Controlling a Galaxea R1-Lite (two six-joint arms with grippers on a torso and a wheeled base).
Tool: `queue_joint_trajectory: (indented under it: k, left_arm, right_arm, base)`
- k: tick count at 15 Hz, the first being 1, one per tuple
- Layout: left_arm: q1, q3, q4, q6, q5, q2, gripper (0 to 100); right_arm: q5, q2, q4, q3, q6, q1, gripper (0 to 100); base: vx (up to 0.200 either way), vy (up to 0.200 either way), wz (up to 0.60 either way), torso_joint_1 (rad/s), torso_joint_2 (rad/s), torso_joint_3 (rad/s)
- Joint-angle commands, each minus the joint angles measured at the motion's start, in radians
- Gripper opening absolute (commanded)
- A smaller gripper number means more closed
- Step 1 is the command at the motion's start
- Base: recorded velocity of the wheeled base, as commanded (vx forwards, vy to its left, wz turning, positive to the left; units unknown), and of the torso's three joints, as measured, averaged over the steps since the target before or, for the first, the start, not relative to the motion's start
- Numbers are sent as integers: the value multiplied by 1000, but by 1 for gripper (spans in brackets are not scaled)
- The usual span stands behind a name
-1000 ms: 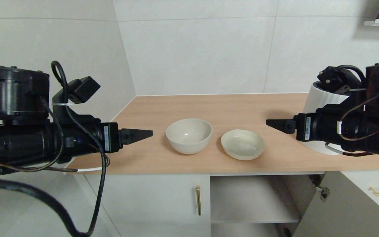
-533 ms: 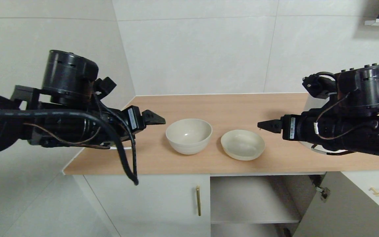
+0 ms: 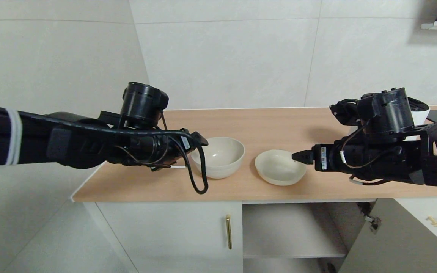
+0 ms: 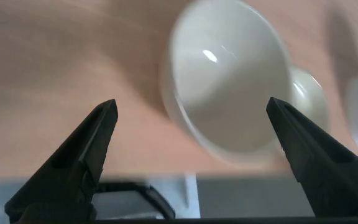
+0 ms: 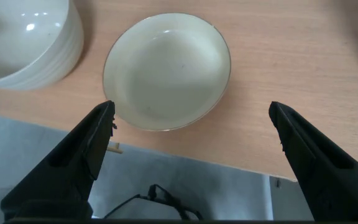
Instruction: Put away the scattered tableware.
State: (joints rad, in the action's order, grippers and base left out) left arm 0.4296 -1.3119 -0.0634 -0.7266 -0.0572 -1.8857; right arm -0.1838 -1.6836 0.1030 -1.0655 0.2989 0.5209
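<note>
Bowl (image 3: 217,156) and shallow dish (image 3: 279,167) stand just beside each other, not touching, in the centre of the frame on the wooden counter (image 3: 264,121). My left gripper (image 3: 200,139) is at the bowl's left rim with jaws spread wide. My right gripper (image 3: 297,156) is at the dish's right rim, jaws also spread.

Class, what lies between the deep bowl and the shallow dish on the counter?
Only bare counter separates the deep bowl and the shallow dish, as the head view shows.
</note>
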Motion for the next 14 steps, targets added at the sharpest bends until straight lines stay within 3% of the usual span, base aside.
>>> queue_joint_trajectory:
  k: [1, 8, 9, 14]
  left_arm:
    - [1, -52, 1, -17, -36, -111, 100]
    - [1, -67, 2, -20, -39, -145, 100]
    - [1, -67, 2, -20, -39, -141, 0]
    - [0, -64, 2, -28, -38, -113, 0]
  right_arm:
    - [0, -10, 0, -1, 2, -1, 100]
    - [1, -10, -2, 6, -1, 1, 100]
    - [1, -10, -2, 6, -1, 1, 100]
    - [1, -8, -5, 2, -1, 1, 100]
  base:
    - [0, 0, 0, 0, 0, 0]
    - [0, 0, 0, 0, 0, 0]
    - [0, 0, 0, 0, 0, 0]
    - [0, 0, 0, 0, 0, 0]
